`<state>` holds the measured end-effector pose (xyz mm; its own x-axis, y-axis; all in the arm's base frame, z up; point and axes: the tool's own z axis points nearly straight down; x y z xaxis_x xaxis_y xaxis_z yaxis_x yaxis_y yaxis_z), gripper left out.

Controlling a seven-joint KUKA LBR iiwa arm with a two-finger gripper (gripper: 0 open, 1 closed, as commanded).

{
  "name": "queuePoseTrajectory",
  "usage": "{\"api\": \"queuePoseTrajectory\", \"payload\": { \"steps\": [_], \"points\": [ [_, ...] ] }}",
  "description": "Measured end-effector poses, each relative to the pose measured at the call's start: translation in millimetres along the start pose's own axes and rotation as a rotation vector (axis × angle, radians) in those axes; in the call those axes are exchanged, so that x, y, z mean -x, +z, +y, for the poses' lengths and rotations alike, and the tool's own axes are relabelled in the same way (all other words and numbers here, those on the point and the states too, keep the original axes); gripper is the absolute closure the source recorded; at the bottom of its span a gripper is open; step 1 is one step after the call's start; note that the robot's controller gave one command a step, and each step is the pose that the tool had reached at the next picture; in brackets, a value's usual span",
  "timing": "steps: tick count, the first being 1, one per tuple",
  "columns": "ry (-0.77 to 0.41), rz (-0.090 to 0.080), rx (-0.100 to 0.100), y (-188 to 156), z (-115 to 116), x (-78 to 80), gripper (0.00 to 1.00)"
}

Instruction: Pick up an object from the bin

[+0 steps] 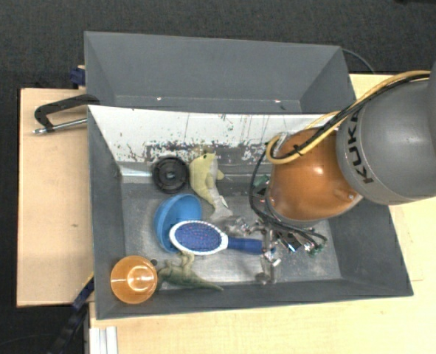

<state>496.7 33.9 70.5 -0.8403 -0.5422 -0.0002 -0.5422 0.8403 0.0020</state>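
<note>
My gripper (266, 265) reaches down near the bin's front wall, right of centre, below the orange wrist cover. Its metal fingertips stand just right of the blue handle of a blue-and-white hairbrush (200, 237), which lies across the middle of the floor. I see nothing between the fingers. A blue bowl-like cup (175, 214) lies under the brush head. A pale yellow soft toy figure (206, 178) lies behind it.
A black round disc (170, 172) rests near the back wall on the left. An orange cup (133, 279) sits in the front left corner, with a green toy dinosaur (184, 274) beside it. The arm covers the right part of the bin.
</note>
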Motion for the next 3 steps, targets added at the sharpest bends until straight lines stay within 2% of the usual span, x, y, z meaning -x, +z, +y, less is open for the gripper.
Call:
{"api": "queuePoseTrajectory", "payload": {
  "steps": [1, 2, 3],
  "points": [
    [0.004, -0.006, -0.003, -0.7, -1.9, 1.0, 1.00],
    [0.006, -0.008, -0.004, -2.1, -2.4, 3.0, 1.00],
    [0.008, -0.012, -0.007, -37.2, -3.1, 5.7, 1.00]
  ]
}}
